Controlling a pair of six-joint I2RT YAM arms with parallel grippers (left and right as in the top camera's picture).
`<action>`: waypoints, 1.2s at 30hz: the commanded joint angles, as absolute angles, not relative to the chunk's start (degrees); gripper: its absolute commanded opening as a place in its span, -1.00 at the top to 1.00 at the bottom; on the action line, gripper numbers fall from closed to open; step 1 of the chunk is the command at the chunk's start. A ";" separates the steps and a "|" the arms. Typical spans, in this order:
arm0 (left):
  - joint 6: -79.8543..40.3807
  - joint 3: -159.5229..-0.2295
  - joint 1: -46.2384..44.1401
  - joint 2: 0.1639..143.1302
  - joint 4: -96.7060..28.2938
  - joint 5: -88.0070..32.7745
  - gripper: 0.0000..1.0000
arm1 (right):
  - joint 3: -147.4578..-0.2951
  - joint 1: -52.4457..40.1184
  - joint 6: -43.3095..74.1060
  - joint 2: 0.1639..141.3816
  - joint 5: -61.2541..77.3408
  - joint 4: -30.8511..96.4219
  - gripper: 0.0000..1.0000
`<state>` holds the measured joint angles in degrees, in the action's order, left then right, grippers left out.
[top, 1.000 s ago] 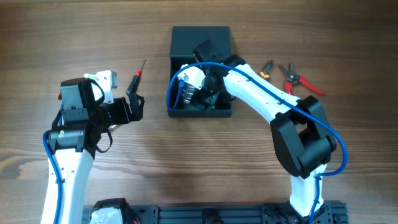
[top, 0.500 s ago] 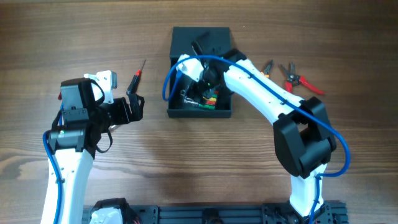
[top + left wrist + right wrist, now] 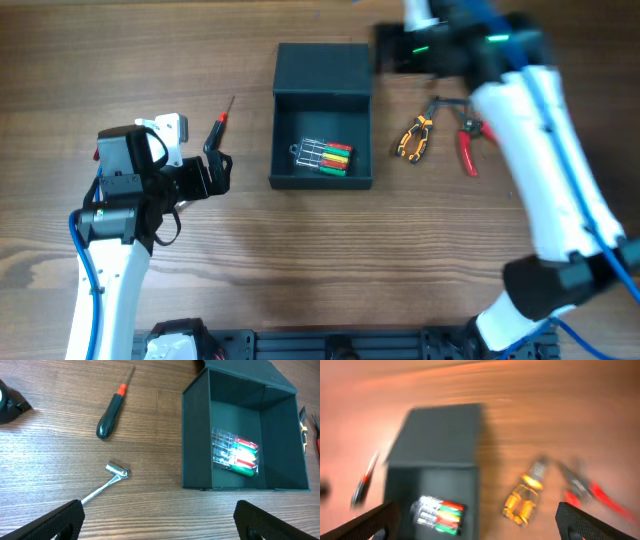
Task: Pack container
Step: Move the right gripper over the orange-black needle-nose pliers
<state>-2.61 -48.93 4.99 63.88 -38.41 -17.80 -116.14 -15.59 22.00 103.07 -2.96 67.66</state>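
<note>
Now that the right arm (image 3: 540, 150) is pulling clear, the overhead view is showing the container (image 3: 300, 115) open in the middle of the counter (image 3: 300, 260) with a screwdriver set (image 3: 325, 157) lying inside, one item seemingly packed. The left wrist view is showing the left end effector (image 3: 160, 522) spread wide and empty near the container. The blurred right wrist view is showing the right end effector (image 3: 480, 525) apart, empty and nearing the orange pliers (image 3: 522, 502).

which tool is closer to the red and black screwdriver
Left. The left tool sits right beside the screwdriver, left of the container. The right tool is beyond the container's far-right corner, on the other side.
</note>
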 commanded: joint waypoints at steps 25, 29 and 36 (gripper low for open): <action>-1.74 -49.89 5.15 63.99 -38.46 -17.50 -1.00 | -77.12 -9.34 33.19 106.37 -1.02 42.61 -0.99; -1.74 -49.89 5.15 63.99 -38.48 -17.50 -0.99 | -76.58 -9.34 37.52 106.59 -1.69 40.95 -0.99; -1.74 -49.89 5.15 63.99 -38.48 -17.50 -0.99 | -76.55 -9.34 39.33 109.78 -2.02 39.81 -0.99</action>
